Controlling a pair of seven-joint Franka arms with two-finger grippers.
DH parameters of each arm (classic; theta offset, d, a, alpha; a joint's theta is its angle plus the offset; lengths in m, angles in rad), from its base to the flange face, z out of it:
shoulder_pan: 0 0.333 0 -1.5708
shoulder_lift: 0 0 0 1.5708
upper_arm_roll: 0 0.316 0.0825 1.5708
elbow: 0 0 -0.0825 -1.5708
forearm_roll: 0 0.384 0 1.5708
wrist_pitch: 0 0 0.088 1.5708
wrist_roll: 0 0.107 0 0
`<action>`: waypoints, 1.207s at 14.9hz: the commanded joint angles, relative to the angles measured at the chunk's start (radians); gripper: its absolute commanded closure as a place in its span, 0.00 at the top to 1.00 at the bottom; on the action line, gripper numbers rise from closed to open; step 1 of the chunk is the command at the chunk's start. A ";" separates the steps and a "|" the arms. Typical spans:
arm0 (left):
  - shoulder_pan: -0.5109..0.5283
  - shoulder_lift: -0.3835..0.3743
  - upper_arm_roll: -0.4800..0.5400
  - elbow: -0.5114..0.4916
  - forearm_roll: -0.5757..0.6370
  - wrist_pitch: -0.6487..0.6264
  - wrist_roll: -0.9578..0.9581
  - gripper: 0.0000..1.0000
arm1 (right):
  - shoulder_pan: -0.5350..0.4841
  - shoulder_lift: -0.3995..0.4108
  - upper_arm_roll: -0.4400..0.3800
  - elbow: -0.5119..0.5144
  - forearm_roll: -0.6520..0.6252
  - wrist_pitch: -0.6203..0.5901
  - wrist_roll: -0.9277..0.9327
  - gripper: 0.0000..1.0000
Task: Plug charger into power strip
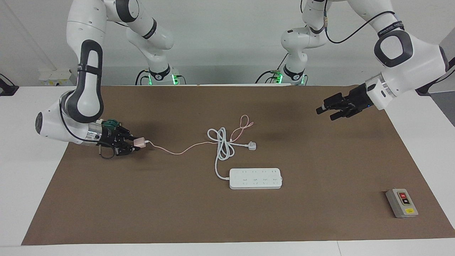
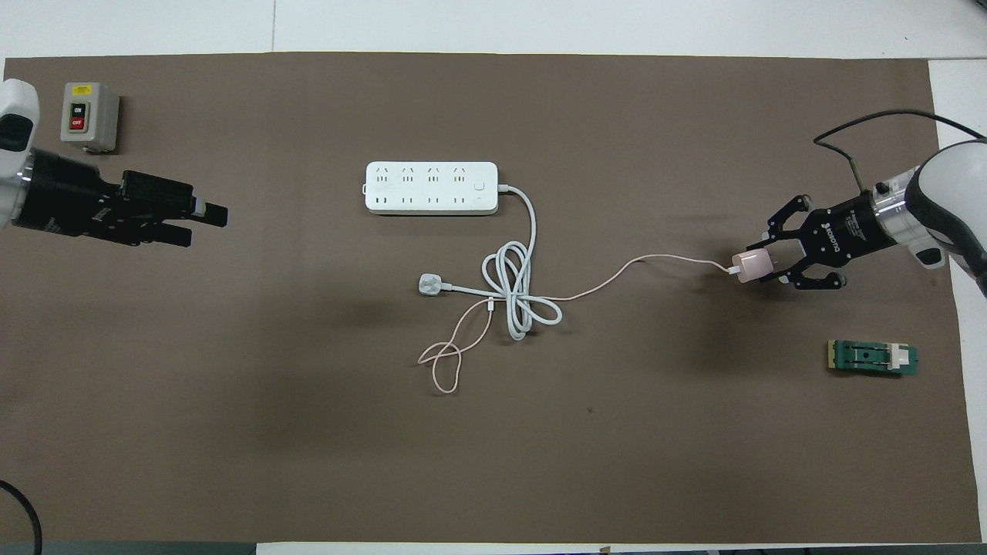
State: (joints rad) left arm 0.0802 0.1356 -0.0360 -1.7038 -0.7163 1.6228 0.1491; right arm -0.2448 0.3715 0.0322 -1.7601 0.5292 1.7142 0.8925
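The small pink charger (image 1: 140, 142) (image 2: 751, 266) is held just above the brown mat at the right arm's end of the table, with my right gripper (image 1: 134, 144) (image 2: 765, 264) shut on it. Its thin pink cable (image 2: 617, 276) sags back to the coil at mid-table. The white power strip (image 1: 255, 178) (image 2: 430, 187) lies flat, sockets up, farther from the robots than the coiled cords. My left gripper (image 1: 324, 112) (image 2: 202, 221) hangs open and empty over the mat at the left arm's end.
A white three-pin plug (image 2: 429, 284) and its thick coiled cord (image 2: 518, 297) lie nearer to the robots than the strip. A grey button box (image 1: 401, 203) (image 2: 89, 116) sits at the left arm's end. A green part (image 2: 873, 358) lies next to the right gripper.
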 commanded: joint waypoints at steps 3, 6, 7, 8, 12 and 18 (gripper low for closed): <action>-0.002 0.024 -0.007 -0.094 -0.247 0.080 0.144 1.00 | 0.110 -0.109 0.009 0.059 0.015 -0.067 0.179 0.00; -0.008 0.033 -0.010 -0.180 -0.420 0.100 0.200 1.00 | 0.173 -0.109 0.012 0.152 0.066 -0.111 0.313 0.00; -0.014 0.054 -0.013 -0.192 -0.474 0.100 0.258 1.00 | 0.194 -0.106 0.012 0.183 0.090 -0.117 0.365 0.00; -0.026 0.091 -0.015 -0.195 -0.520 0.097 0.359 1.00 | 0.220 -0.106 0.012 0.215 0.112 -0.116 0.415 0.00; -0.063 0.105 -0.018 -0.305 -0.725 0.097 0.558 1.00 | 0.346 -0.091 0.012 0.289 0.158 -0.058 0.600 0.00; -0.174 0.085 -0.024 -0.365 -0.965 0.081 0.543 1.00 | 0.530 -0.074 0.012 0.309 0.169 0.146 0.742 0.00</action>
State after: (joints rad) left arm -0.0525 0.2589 -0.0684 -2.0226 -1.6048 1.6984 0.6908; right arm 0.2536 0.2771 0.0465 -1.4796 0.6785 1.8212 1.5992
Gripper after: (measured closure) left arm 0.000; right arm 0.529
